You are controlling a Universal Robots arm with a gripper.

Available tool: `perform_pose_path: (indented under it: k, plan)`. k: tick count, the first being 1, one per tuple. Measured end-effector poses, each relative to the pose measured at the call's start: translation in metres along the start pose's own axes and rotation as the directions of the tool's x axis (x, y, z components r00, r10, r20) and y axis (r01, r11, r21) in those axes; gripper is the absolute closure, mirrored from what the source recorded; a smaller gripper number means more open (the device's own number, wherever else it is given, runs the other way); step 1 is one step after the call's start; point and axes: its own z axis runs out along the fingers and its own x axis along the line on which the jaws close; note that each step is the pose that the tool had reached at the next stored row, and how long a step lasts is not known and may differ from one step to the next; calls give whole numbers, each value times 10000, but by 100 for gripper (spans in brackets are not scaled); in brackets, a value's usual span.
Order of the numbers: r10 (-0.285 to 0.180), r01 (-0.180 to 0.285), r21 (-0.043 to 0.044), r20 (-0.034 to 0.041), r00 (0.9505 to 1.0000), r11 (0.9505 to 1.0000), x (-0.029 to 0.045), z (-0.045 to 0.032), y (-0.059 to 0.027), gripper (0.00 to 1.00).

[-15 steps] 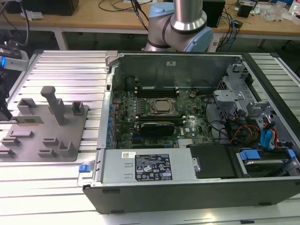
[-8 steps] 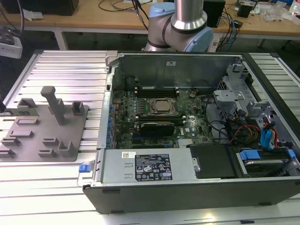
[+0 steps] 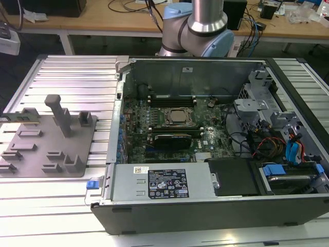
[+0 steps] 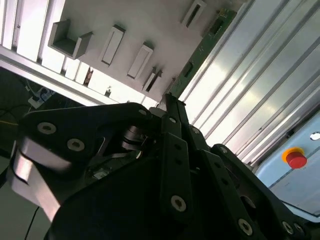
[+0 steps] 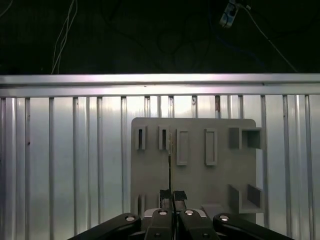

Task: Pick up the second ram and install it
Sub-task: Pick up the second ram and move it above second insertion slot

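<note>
1. One thin dark-green stick, the second ram (image 3: 20, 116), is held in the gripper above the far left corner of the grey fixture plate (image 3: 46, 141). The plate lies on the ribbed counter (image 3: 77, 77).
2. In the first wrist view the gripper (image 5: 173, 194) hangs above this plate. The ram appears there edge-on as a thin line just beyond the fingertips, in line with them. The second wrist view shows its green face along the plate's border.
3. The fingers are narrow, almost together. I judge that they hold the stick, because it runs out from between their tips.
4. The stick is probably light and stiff, but thin and fragile. The best hold seems to be across its two flat faces near the middle of the upper edge, away from the contact edge.
5. To the right stands the open computer case (image 3: 205, 72), with long black memory slots (image 3: 164, 98) on the far side of the processor.
</note>
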Motion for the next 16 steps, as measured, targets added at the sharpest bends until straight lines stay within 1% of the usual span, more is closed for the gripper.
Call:
perform_pose_path:
  k: [1,2,4,5,7,11,15,16]
  plan:
    - [0,0,0,0,10000,10000,-1,-44,2,91]
    - [0,0,-1,0,10000,10000,-3,-120,3,91]
    - [0,0,0,1,10000,10000,-4,-180,2,91]
    - [0,0,0,1,10000,10000,-5,-224,3,91]
    - [0,0,0,1,10000,10000,-6,-274,4,91]
    - [0,0,-1,1,10000,10000,-10,-475,8,91]
    - [0,0,0,1,10000,10000,-13,-578,10,91]
    - [0,0,0,1,10000,10000,-13,-616,12,91]
